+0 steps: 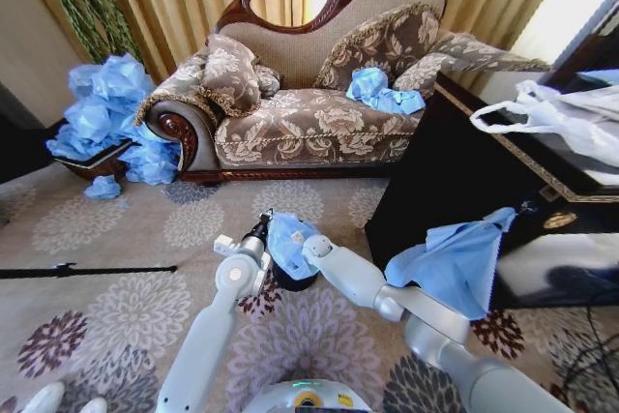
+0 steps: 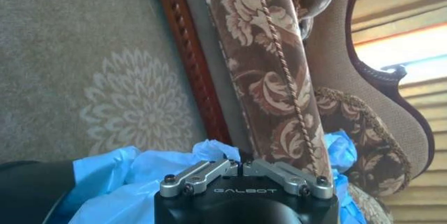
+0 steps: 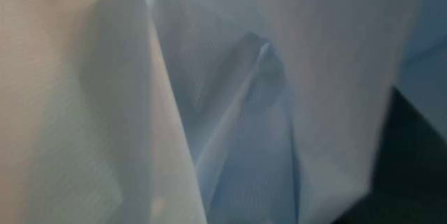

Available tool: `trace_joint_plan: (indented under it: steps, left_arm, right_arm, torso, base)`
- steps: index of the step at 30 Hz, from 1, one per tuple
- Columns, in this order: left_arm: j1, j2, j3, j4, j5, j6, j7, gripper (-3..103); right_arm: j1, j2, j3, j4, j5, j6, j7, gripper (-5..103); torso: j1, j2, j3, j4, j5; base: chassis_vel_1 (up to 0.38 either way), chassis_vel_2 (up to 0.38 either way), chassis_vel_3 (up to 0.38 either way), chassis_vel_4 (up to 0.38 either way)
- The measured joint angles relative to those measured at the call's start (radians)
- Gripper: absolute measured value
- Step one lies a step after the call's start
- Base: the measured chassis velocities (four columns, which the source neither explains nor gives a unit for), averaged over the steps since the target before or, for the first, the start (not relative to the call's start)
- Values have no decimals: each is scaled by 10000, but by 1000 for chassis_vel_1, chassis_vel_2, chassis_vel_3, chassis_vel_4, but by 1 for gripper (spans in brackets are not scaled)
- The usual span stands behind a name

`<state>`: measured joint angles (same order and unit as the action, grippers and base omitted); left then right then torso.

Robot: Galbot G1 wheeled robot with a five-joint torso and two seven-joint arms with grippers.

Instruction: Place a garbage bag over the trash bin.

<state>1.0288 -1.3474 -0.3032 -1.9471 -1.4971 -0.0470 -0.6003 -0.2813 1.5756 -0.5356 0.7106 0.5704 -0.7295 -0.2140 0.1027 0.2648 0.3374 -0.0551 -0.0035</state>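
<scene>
Head view is showing the floral sofa (image 1: pixel 319 113) spanning the back of the room, with a heap of blue bags (image 1: pixel 111 118) piled at its left end and a dark cabinet (image 1: pixel 455 181) standing at the right, a white plastic bag (image 1: pixel 556 118) lying on top of it. On the patterned carpet (image 1: pixel 126 278) in front of the robot, the trash bin (image 1: pixel 290 278) is sitting between the two arms, its black side just peeking out below the garbage bag (image 1: pixel 290 239), which is draping over its top. Another sheet of light-blue plastic (image 1: pixel 459 258) is hanging beside the right forearm, against the cabinet.

The left gripper (image 1: pixel 259 231) is reaching down to the left edge of the bag; in the left wrist view its fingers (image 2: pixel 202 174) are pressing together, with blue film (image 2: pixel 140 177) bunching right under them, though whether they are pinching it I cannot tell. The right gripper (image 1: pixel 308 247) is sitting at the bag's right side, and how its fingers are standing I cannot tell; its wrist camera is looking straight into folds of pale plastic (image 3: pixel 231 103).

The bag is likely feather-light, limp and slippery, so it is probably best pinched at the mouth hem, on opposite sides, and stretched down past the round rim.
</scene>
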Motion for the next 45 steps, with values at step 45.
trace_joint_plan:
  steps: [45]
  left_arm:
    - [1000, 189, -347, 86, 1001, 42, 494, 0]
  right_arm:
    - [-461, -1177, 144, 3514, 2347, 162, 4946, 0]
  torso:
    - [0, -2, 0, -2, 0]
  base:
    - [0, 0, 0, 0]
